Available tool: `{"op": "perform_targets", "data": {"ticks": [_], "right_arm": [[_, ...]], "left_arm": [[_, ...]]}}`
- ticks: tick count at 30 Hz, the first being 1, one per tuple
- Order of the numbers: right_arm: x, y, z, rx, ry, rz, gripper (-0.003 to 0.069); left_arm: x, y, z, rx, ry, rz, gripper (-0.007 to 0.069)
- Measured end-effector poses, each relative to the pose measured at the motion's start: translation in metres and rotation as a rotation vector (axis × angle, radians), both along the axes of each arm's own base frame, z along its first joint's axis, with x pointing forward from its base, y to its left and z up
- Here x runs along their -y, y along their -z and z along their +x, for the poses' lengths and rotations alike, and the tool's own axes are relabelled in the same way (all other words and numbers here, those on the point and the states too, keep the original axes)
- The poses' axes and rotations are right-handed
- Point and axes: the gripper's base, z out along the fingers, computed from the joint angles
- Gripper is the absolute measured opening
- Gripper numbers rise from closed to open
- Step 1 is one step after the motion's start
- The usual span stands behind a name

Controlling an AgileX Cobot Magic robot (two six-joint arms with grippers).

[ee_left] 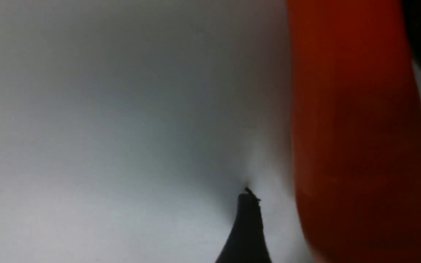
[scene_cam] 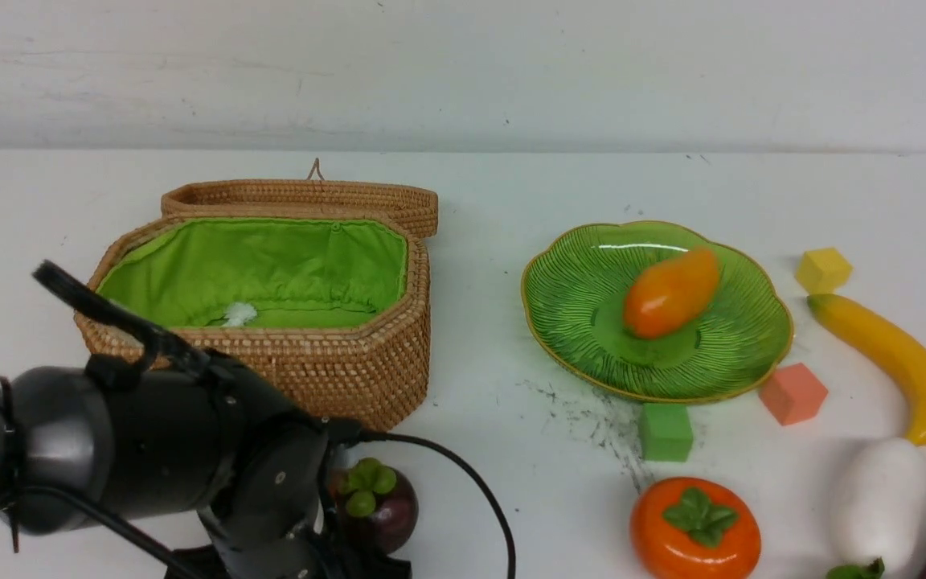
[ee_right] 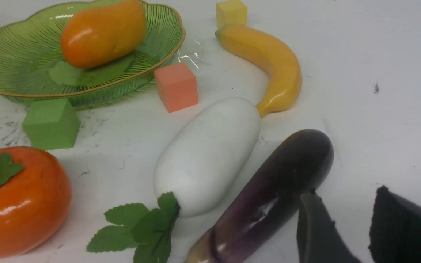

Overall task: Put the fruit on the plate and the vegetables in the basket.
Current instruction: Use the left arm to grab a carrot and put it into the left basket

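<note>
At the far left the basket (scene_cam: 350, 370) stands with its lid (scene_cam: 302, 197) folded back. I see no vegetable in it, only a small white tuft (scene_cam: 239, 314) on the green lining, which I cannot identify. In front of it the left arm (scene_cam: 149, 442) is bent low over the near edge of the tabletop (scene_cam: 495, 241). In its wrist view one of the left fingers (ee_left: 247, 226) shows a strip of bare tabletop between it and the red-orange vegetable (ee_left: 353, 128). So I judge these fingers to be open beside it and not gripping; the other finger is hidden. Just beside the arm the mangosteen (scene_cam: 379, 503) sits on the tabletop, not on the plate (scene_cam: 575, 297). The plate, further right, holds only the mango (scene_cam: 670, 291), so one fruit of four is placed. The persimmon (scene_cam: 694, 527) lies in front of the plate and the banana (scene_cam: 889, 362) to the right of it, both on the tabletop. The white vegetable (scene_cam: 877, 503) and a dark purple eggplant (ee_right: 269, 197) lie at the near right, well apart from the basket. The right fingers (ee_right: 316, 230) hang open and empty just beside the eggplant. The small cubes (scene_cam: 665, 432) around the plate are not part of the work. In my judgement the task is at an early stage: three fruits and all the vegetables are left to do.
</note>
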Motion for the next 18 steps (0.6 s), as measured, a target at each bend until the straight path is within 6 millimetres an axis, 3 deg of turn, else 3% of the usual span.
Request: {"op": "perform_targets", "data": {"ticks": [4, 7, 8, 18], "right_arm": [[0.0, 0.0, 0.0, 0.0, 0.0, 0.0, 0.0245], [0.0, 0.0, 0.0, 0.0, 0.0, 0.0, 0.0245], [0.0, 0.0, 0.0, 0.0, 0.0, 0.0, 0.0245], [0.0, 0.0, 0.0, 0.0, 0.0, 0.0, 0.0245]], "left_arm": [[-0.0004, 0.0, 0.0003, 0.004, 0.01, 0.006, 0.0513], [-0.001, 0.0, 0.0008, 0.01, 0.021, 0.014, 0.0435], [-0.0014, -0.0001, 0.001, 0.013, 0.025, 0.019, 0.0364], [-0.0038, -0.0035, -0.0015, 0.0, 0.036, 0.036, 0.0359]]}}
